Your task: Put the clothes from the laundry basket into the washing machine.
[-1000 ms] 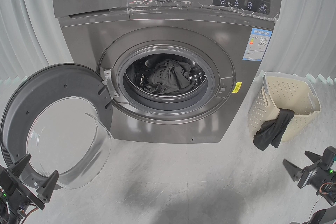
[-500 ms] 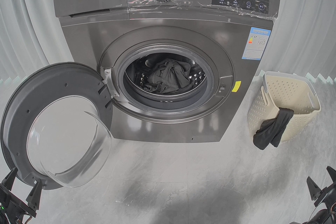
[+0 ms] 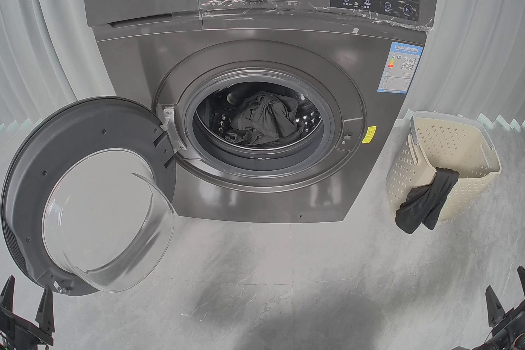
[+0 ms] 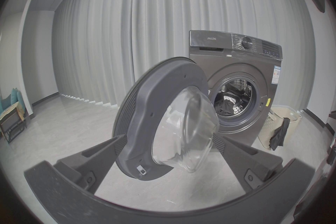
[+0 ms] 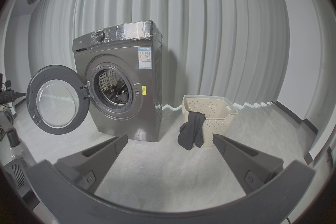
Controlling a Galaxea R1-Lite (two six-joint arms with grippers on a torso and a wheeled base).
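At the far left, low in the head view, we see the left claw (image 3: 26,295) with its two fingers spread apart and nothing between them. It hangs above the pale marbled floor (image 3: 284,269), just below the bottom edge of the door (image 3: 33,170). In the left wrist view the spread fingers frame that door, whose clear glass bowl bulges toward the camera.

The door is swung wide open to the left on its hinge. It belongs to the grey washing machine (image 3: 136,56), which stands in front of a pleated white curtain (image 3: 33,12). Clear film covers the machine's control panel and dial.

Inside the round drum opening we see a crumpled heap of dark clothes (image 3: 262,118) lying on the drum floor, slightly left of centre.

To the right of the machine, just beside its lower corner, a cream perforated laundry basket (image 3: 465,143) stands on the floor. A dark garment (image 3: 429,200) hangs over its near rim, part inside and part trailing down the outer wall almost to the floor. We cannot tell whether anything more lies in the bottom of the basket.

At the far right, the right claw (image 3: 506,288) sits low, well apart from the basket, fingers parted and gripping nothing.
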